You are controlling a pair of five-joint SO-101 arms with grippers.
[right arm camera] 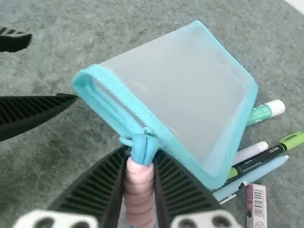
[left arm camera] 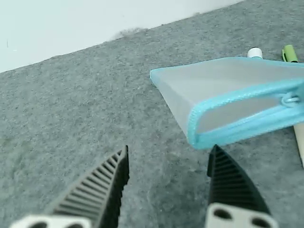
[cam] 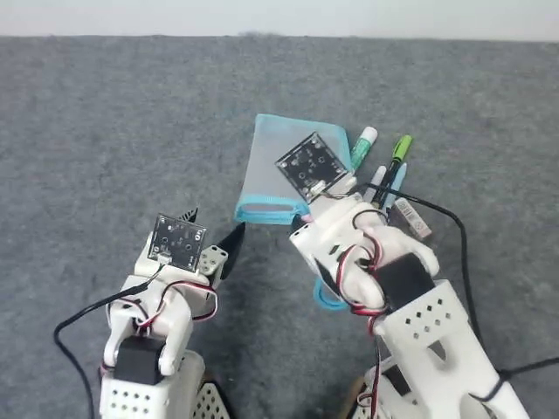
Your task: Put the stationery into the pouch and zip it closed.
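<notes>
High view: wide grey mat out to the far edge, pale wall beyond, open stretch left of centre. Near centre, blue mesh pouch, zip edge toward the arms. Right gripper clamped on a pink ridged piece and the zip's blue loop. Left gripper spread apart, just short of the pouch corner. Pens fanned just beside the pouch's right side.

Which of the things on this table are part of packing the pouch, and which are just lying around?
Part of the job:
- pouch
- zip pull, pinched in the right claw
- pens beside the pouch
- small barcoded stick
- left claw, open near the pouch

Just there:
- grey mat
- black cable
</notes>
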